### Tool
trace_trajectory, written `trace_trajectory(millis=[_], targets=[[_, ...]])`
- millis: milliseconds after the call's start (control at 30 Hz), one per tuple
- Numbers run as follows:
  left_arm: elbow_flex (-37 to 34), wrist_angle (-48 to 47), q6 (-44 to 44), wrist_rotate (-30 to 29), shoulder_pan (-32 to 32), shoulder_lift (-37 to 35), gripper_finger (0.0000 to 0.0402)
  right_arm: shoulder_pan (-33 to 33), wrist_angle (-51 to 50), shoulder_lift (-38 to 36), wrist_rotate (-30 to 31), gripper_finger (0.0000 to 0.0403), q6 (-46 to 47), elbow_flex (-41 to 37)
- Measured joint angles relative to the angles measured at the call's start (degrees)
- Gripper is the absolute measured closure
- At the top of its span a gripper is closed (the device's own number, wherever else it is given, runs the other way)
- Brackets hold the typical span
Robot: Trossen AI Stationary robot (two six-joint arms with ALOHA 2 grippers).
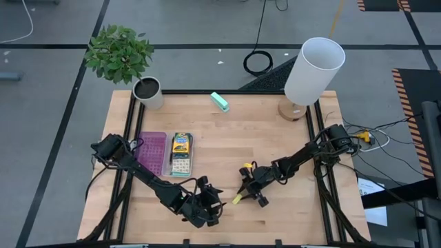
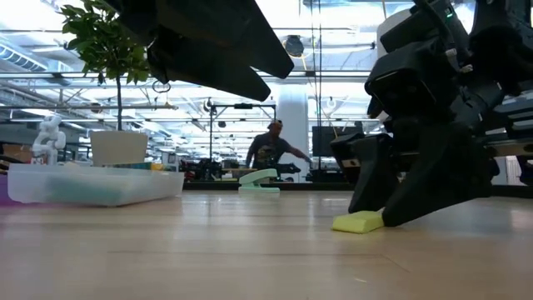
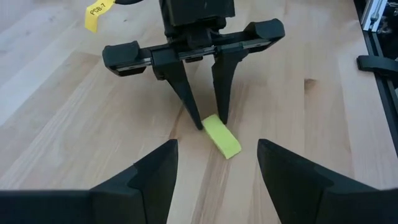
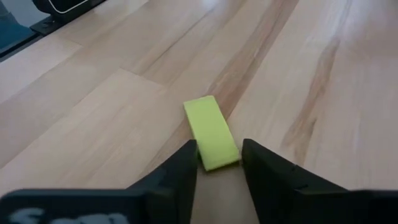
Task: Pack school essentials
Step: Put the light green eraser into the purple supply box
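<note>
Right gripper (image 4: 217,163) is down at the table (image 1: 289,207), near the front edge. Its fingers (image 4: 177,171) are narrowly parted and set on either side of one end of a small yellow-green eraser (image 4: 210,132). From the right wrist view the fingers are seen touching or nearly touching the eraser's sides; whether it is actually pinched cannot be told. The eraser is seen lying flat on the wood in the low view (image 2: 358,222), with the right gripper's fingertips down at its far end.

Left gripper (image 3: 214,180) is held low just beside it, toward the front-left, pointed at the eraser. Its fingers (image 3: 149,177) are partly open and nothing is held; they are clear of the eraser. In the left wrist view the right gripper (image 3: 208,118) is seen head-on, fingers straddling the eraser (image 3: 221,135).

Farther back on the left side, a purple-and-clear case (image 1: 153,151) is seen lying flat, with a crayon box (image 1: 182,143) and a patterned pad (image 1: 181,164) inside its clear right half.

Near the back edge a teal stapler (image 1: 220,102) is seen lying alone. A pot (image 1: 147,91) with a leafy plant (image 1: 118,52) is placed at the back left corner, a lamp with a white shade (image 1: 313,70) at the back right.

Beyond the table, a person (image 2: 271,150) is seen in the room in the low view.
</note>
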Motion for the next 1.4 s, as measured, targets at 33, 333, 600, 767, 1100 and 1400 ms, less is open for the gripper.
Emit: trace_trajectory(millis=[33,333,600,767,1100,1400], targets=[[0.0,0.0,0.0,0.0,0.0,0.0,0.0176,0.0,0.0,0.0,0.0,0.0287,0.0,0.0],[0.0,0.0,-0.1,0.0,0.0,0.0,0.0176,0.0,0.0,0.0,-0.3,0.0321,-0.2,0.0],[0.0,0.0,-0.1,0.0,0.0,0.0,0.0176,0.0,0.0,0.0,-0.5,0.0322,-0.8,0.0],[0.0,0.0,-0.3,0.0,0.0,0.0,0.0176,0.0,-0.1,-0.3,-0.5,0.0319,-0.9,0.0],[0.0,0.0,-0.6,-1.2,0.0,0.0,0.0176,0.1,-1.3,-3.4,-0.5,0.0317,-1.1,0.0],[0.0,-0.3,-6.3,-1.4,0.6,0.0,0.0176,0.1,-4.8,-6.6,-0.4,0.0317,-1.6,-0.1]])
